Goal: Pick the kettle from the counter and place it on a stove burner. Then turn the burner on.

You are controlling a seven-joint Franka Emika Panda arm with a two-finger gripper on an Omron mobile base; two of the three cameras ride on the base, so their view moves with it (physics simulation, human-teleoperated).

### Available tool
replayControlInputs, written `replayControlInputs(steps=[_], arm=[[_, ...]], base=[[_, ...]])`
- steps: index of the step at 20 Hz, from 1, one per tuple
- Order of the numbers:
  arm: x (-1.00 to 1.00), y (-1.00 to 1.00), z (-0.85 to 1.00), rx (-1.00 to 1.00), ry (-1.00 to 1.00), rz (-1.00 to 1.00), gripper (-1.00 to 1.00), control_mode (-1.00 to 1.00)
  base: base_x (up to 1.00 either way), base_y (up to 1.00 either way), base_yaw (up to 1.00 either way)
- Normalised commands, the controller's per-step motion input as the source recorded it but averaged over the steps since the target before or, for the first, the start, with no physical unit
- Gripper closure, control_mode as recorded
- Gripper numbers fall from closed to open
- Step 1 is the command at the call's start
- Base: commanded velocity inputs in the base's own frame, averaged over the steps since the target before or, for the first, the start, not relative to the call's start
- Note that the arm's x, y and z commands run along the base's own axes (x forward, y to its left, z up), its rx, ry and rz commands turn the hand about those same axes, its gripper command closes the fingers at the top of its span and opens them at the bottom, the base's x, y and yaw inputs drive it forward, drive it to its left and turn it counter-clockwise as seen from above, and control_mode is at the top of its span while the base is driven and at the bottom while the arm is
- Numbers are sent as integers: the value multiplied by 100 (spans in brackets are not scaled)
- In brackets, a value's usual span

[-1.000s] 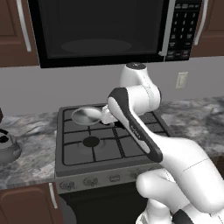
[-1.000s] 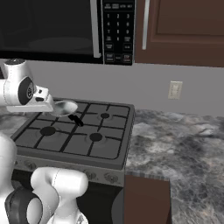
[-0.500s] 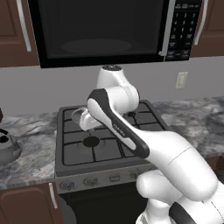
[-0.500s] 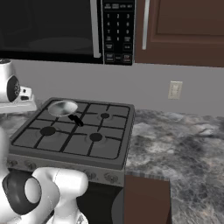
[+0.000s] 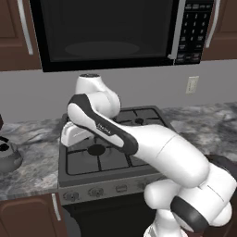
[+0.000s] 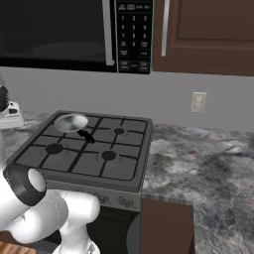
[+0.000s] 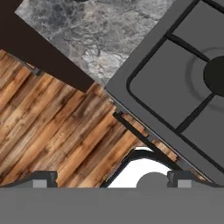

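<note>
Two small dark finger tips of the gripper (image 7: pixel 111 177) set wide apart with nothing between them, above the stove's front left corner, wide round black burner cap (image 5: pixel 96 149) partly behind the white arm, small silver-grey metal kettle (image 5: pixel 6 157) cut off at the left edge on the grey marbled stone counter (image 5: pixel 30 169), flat round silver pan (image 6: pixel 72 122) on the far left burner.

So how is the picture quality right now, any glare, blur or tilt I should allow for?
Left base view: soft, even light, a faint sheen on the microwave door, the kettle slightly blurred at the edge. Right base view: sharp, the pan gleams. Hand view: rolled diagonally over the stove's corner, no glare.
</note>
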Motion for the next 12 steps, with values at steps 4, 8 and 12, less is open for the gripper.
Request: replayControlInputs(steps=[4, 8, 12], arm=[[2, 71, -12, 0, 10, 20, -100, -100], [7, 71, -11, 0, 3, 18, -100, -100], [6, 73, -13, -1, 0, 16, -100, -100]], base=[[0, 0, 0], [0, 0, 0], [0, 0, 0]])
